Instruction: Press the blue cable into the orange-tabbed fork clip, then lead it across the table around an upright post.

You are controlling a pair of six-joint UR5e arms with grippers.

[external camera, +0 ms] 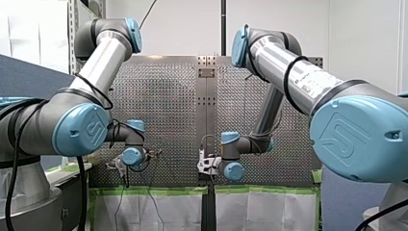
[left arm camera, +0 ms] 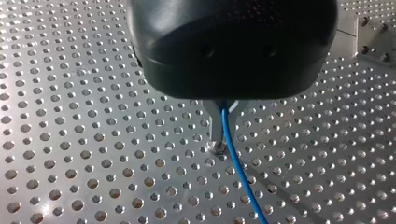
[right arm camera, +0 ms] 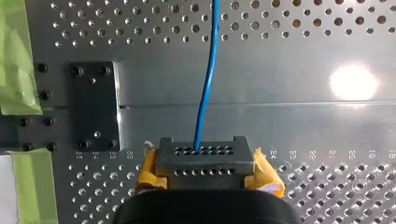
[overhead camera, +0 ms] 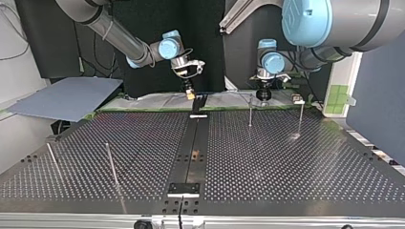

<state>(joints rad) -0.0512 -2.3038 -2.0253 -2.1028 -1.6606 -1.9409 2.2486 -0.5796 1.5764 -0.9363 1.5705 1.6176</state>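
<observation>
My left gripper, with metal fingers, pinches the thin blue cable over the perforated metal table — my right gripper, with yellow pads, holds the black block it runs from — so uneven pulls could, I reckon, yank it loose.

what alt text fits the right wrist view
My right hand, with yellow pads, holds a black block with a blue cable that runs ahead over the perforated table. A black plate and green tape lie off to one side.
</observation>
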